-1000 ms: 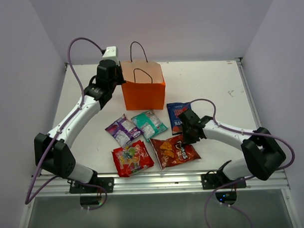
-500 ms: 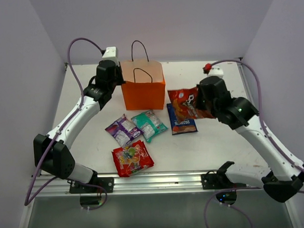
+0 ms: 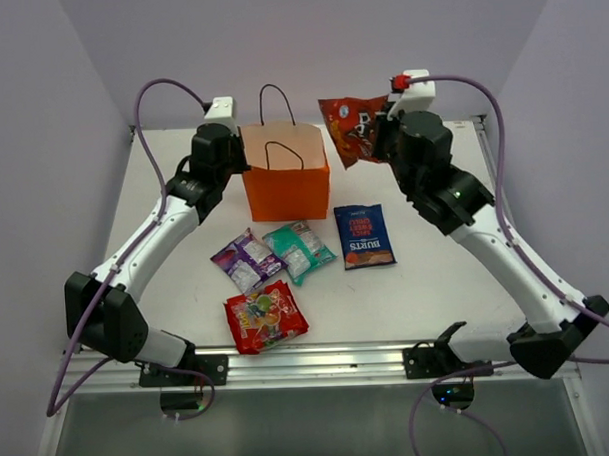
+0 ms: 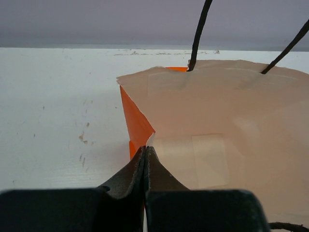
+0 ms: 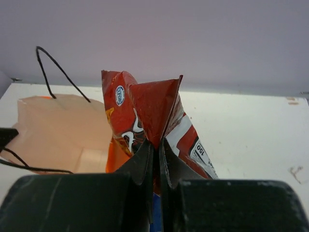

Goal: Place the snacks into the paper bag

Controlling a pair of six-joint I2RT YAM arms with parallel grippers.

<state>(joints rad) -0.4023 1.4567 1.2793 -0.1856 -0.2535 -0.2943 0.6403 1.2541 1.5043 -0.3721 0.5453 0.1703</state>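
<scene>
Fingers of the right gripper [image 5: 155, 147] are pressed together on a fold of the red-orange Doritos bag [image 5: 145, 108], which is held clear of the table [image 3: 437, 283]. The paper bag [image 3: 286, 179] stands upright, mouth open, just left of and below these fingers. Fingers of the left gripper [image 4: 145, 153] are closed tight on its rim at the near corner. The dark blue bag [image 3: 364, 236], small teal pack [image 3: 299, 250], small purple pack [image 3: 246, 260] and red candy bag [image 3: 266, 316] lie flat, well apart from both pairs of fingers.

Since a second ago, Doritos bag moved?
Yes. The Doritos bag left the near table edge, up and back; the right gripper holds it by the top right of the paper bag.
</scene>
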